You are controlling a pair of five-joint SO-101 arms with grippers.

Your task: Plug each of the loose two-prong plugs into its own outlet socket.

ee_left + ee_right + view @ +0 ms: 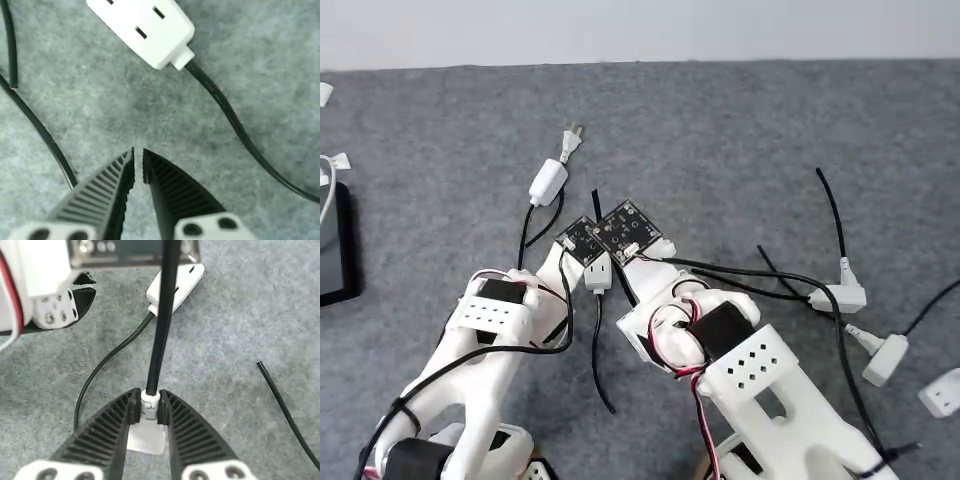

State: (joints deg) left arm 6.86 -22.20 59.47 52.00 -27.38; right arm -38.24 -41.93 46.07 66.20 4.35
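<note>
In the right wrist view, my right gripper (148,392) is shut on a small white plug (146,436) just above the grey mat, and the plug's black cord (162,330) runs straight out from between the fingers. Just beyond lies a white outlet socket (176,284), seen in the high view as the socket (598,272) between the two wrists. In the left wrist view, my left gripper (138,151) is shut and holds nothing. It hangs over the mat a short way from that slotted socket (145,25), whose black cord (235,125) trails off.
A white two-prong plug (570,140) with a white oblong body (548,182) lies farther back on the mat. More white plug pieces (838,297), (883,358), (945,392) lie at the right with black cords. A dark device (332,240) sits at the left edge.
</note>
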